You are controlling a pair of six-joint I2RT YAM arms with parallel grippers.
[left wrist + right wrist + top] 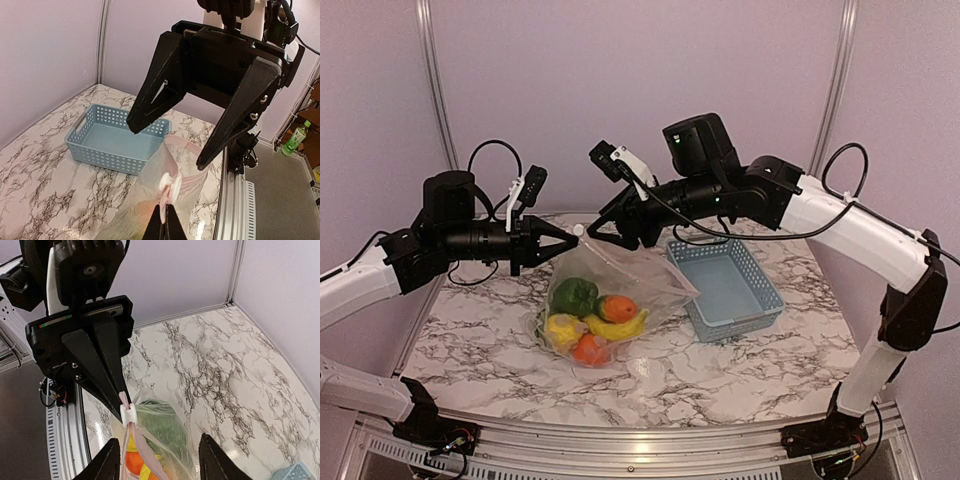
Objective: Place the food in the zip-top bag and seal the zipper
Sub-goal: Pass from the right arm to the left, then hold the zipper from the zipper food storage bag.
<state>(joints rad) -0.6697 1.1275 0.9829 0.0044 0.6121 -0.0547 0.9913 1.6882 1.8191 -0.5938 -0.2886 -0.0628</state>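
Observation:
The zip-top bag (620,275) hangs by one top corner from my left gripper (570,240), which is shut on the pink zipper strip (192,179) just behind its white slider (170,183). Inside lie the green pepper (575,296), orange (617,307), banana (621,329), lemon (563,328) and a red fruit (588,349). My right gripper (597,228) is open, facing the left one, its fingers on either side of the slider without touching it. The right wrist view shows the slider (129,413), the pepper (165,427) and the left gripper (122,395).
The grey-blue slotted basket (760,300) stands empty on the marble table to the right of the bag; it also shows in the left wrist view (80,137). The table's metal rail (235,200) runs along its edge.

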